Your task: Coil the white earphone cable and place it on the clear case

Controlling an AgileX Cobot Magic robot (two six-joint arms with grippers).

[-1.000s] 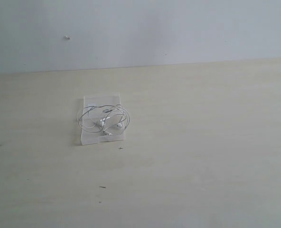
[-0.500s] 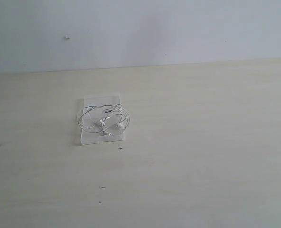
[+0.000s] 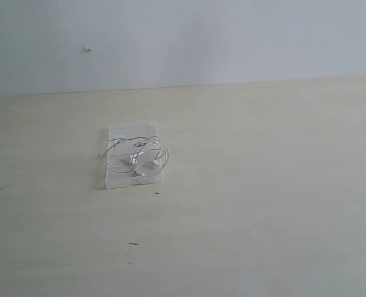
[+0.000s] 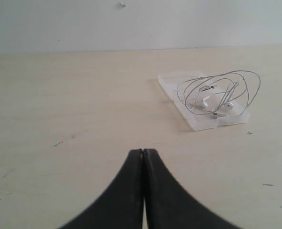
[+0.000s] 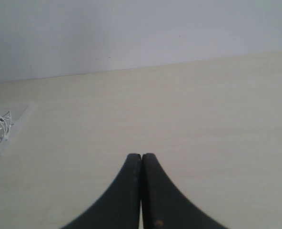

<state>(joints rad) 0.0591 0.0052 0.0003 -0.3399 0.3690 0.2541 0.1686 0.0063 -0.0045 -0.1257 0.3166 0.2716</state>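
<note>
White earphone cable (image 3: 154, 164) lies coiled on the clear case (image 3: 132, 130), both cut off in the right wrist view. Left and right jaws pressed together, empty.

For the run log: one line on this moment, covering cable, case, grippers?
white earphone cable: coiled on clear case | left gripper: shut, empty, apart from case | right gripper: shut, empty | task: looks done

Soft, flat light fills the room; the pale table (image 3: 263, 185) looks washed out and the wall (image 3: 232, 37) takes a cool bluish cast. Shadows are barely there. The wide view is hazy. Close to the lens, the left gripper (image 4: 142, 151) and right gripper (image 5: 141, 155) are dark, soft-edged silhouettes. Ahead of the left jaws the clear case (image 4: 198, 124) looks fairly sharp.
</note>
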